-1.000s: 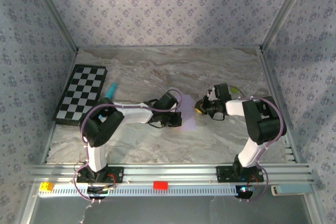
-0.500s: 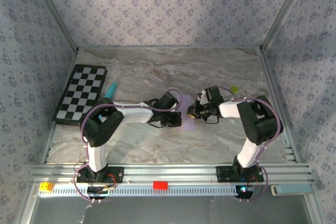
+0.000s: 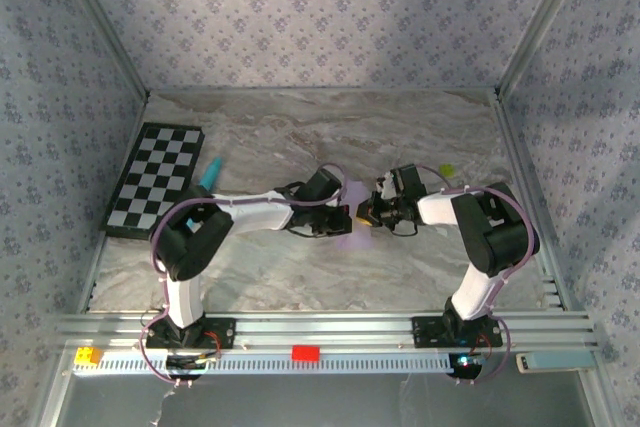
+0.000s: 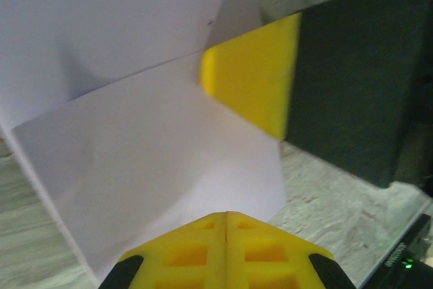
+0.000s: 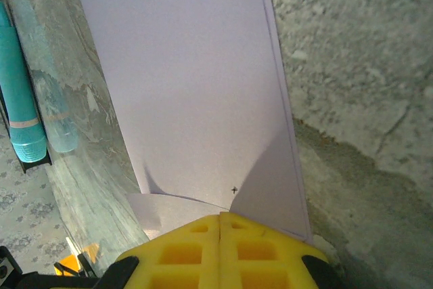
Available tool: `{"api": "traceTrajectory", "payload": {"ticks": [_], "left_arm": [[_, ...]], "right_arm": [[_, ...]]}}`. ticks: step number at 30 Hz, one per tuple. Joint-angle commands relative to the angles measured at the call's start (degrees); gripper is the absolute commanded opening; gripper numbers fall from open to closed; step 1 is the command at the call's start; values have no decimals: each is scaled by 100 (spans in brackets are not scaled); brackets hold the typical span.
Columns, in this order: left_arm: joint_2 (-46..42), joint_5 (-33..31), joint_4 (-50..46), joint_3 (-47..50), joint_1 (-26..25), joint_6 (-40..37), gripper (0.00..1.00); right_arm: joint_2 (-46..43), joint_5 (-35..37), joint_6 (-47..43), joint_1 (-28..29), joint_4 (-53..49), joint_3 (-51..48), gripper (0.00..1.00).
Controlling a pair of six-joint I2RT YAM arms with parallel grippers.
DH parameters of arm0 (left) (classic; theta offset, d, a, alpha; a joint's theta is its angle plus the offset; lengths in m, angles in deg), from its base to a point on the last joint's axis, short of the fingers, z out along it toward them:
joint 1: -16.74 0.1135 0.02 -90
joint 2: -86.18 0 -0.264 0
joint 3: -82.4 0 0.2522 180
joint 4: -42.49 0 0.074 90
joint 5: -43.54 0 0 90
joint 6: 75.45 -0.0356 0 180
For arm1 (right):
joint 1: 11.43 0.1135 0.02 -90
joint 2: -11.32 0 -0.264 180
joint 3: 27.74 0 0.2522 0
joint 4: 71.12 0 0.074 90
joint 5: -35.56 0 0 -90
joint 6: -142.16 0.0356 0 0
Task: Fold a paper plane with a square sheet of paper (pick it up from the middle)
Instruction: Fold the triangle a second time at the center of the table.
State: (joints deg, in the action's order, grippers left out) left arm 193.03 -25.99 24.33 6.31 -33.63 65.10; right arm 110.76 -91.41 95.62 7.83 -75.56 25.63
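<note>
The square sheet of paper (image 3: 351, 238) is pale lilac, folded and creased, and lies mid-table between my two grippers. In the left wrist view a crease crosses the paper (image 4: 155, 147). My left gripper (image 4: 225, 214) is shut, its yellow tips over the sheet's near edge. The right gripper's yellow finger (image 4: 254, 79) meets that crease from the far side. In the right wrist view my right gripper (image 5: 220, 216) is shut at the edge of the paper (image 5: 189, 79), where a small flap curls up. From above, the left gripper (image 3: 342, 217) and right gripper (image 3: 366, 213) nearly touch.
A black-and-white checkerboard (image 3: 155, 177) lies at the far left, with a teal pen (image 3: 210, 174) beside it, also in the right wrist view as the pen (image 5: 19, 99). A small yellow-green item (image 3: 445, 171) sits at the right. Patterned walls enclose the marble table (image 3: 300, 127).
The right gripper slid left up to the paper, staying shut. The left gripper shifted slightly away from the bases. Less of the sheet shows between them now.
</note>
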Motion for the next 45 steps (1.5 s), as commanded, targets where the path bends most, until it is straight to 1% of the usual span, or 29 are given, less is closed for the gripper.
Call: {"api": "traceTrajectory", "payload": {"ticks": [1, 5, 7, 13, 20, 41, 45], "left_arm": [[283, 261, 283, -273, -26, 201, 4], [472, 345, 235, -267, -26, 278, 3], [504, 293, -4, -216, -32, 290, 2], [346, 316, 19, 389, -45, 456, 2], [171, 374, 52, 681, -105, 418, 5], [-405, 217, -45, 1050, -130, 143, 9], [-503, 241, 213, 1024, -136, 126, 11]], "right_arm": [[170, 312, -103, -20, -378, -184, 1], [160, 339, -123, -28, -392, -226, 1], [164, 353, -124, -41, -385, -259, 1], [177, 385, -121, -70, -377, -308, 1], [191, 383, -151, -101, -396, -290, 1], [193, 360, -180, -124, -433, -252, 1], [180, 340, -158, -116, -415, -228, 1]]}}
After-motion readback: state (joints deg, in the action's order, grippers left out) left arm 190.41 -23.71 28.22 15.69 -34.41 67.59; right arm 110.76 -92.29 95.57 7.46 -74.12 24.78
